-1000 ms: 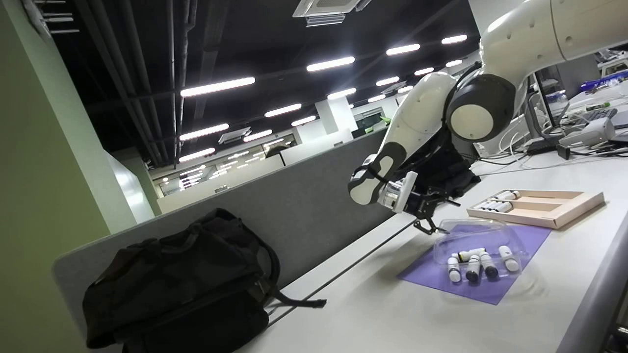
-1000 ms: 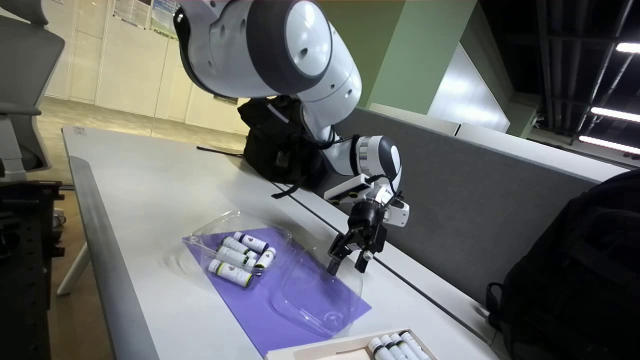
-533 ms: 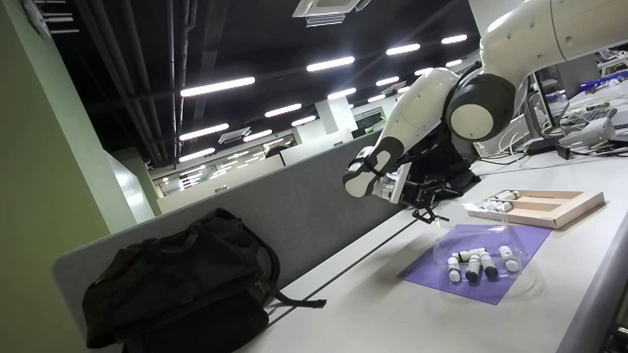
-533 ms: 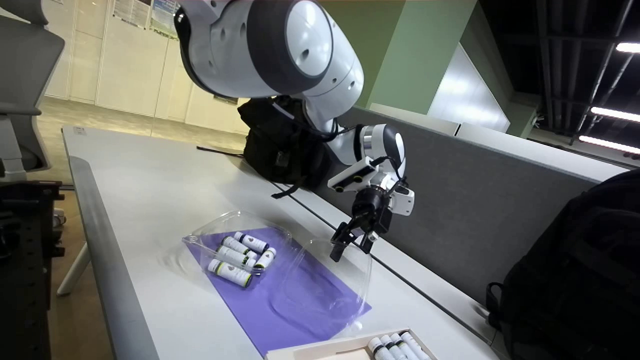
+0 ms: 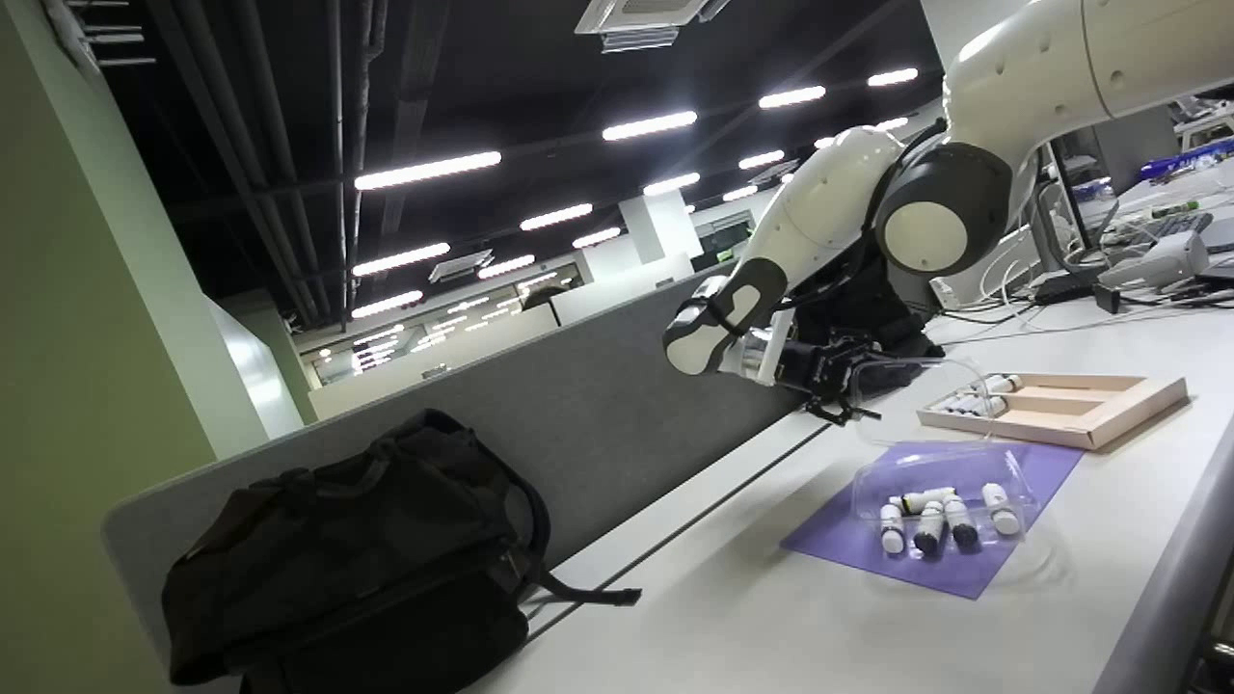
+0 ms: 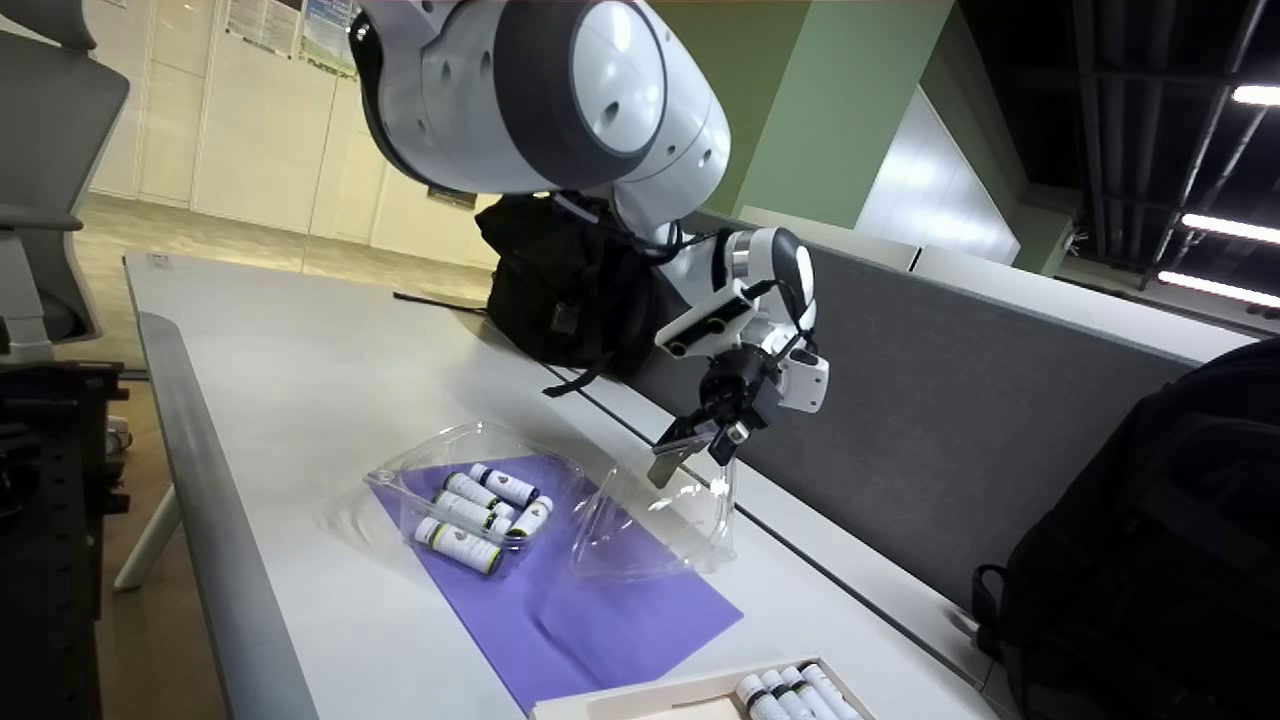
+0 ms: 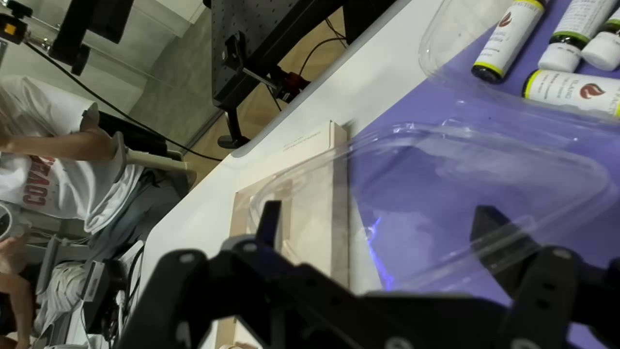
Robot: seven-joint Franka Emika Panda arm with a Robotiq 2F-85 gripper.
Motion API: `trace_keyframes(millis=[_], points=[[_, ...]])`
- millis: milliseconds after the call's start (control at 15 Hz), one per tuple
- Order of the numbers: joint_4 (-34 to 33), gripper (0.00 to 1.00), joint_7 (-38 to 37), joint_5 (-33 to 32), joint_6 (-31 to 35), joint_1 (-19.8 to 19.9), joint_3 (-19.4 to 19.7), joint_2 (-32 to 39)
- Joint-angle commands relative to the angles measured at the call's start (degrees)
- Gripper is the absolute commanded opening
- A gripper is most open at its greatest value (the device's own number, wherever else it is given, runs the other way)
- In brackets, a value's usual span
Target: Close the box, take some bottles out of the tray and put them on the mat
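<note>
Looking at the wrist view, can see the gripper (image 7: 377, 215) at the bottom with jaws spread wide and black fingers (image 7: 499, 247) well apart, left and right of centre. Can't tell about any real hold on the clear lid (image 6: 655, 545), though. In an exterior view, can spot that lid just right of centre, tilted up, right by the fingers and next to a clear tub (image 6: 400, 490). Counting five bottles (image 6: 459, 545) in the tub, left of centre, lying on their sides in a bit of a jumble. Also seeing the purple mat (image 6: 600, 620) underneath, stretching from mid-frame down to the bottom.

For the tan box (image 5: 1138, 413), check the right side of the frame in an exterior view: open on top, just beside the mat, with more white bottles clustered at the left end.

Also got a black backpack (image 5: 366, 549) at lower left in an exterior view, in front of a grey divider (image 5: 578, 463), plus an office chair (image 6: 50, 180) at far left in an exterior view. Can even make out a person (image 7: 58, 169) in a white shirt, left edge of the wrist view.
</note>
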State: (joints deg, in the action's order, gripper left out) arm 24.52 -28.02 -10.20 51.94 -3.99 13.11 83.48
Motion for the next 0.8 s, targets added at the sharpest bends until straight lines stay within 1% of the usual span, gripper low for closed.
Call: trace_keyframes(millis=[0, 333, 733], points=[[2.18, 1.0, -0.84, 1.66, -1.47, -0.39, -0.72, -1.87], [2.09, 1.0, -0.84, 2.95, -3.26, -2.08, -1.61, -2.23], [1.8, 1.0, -1.52, 3.79, -6.46, -5.16, -1.89, -4.39]])
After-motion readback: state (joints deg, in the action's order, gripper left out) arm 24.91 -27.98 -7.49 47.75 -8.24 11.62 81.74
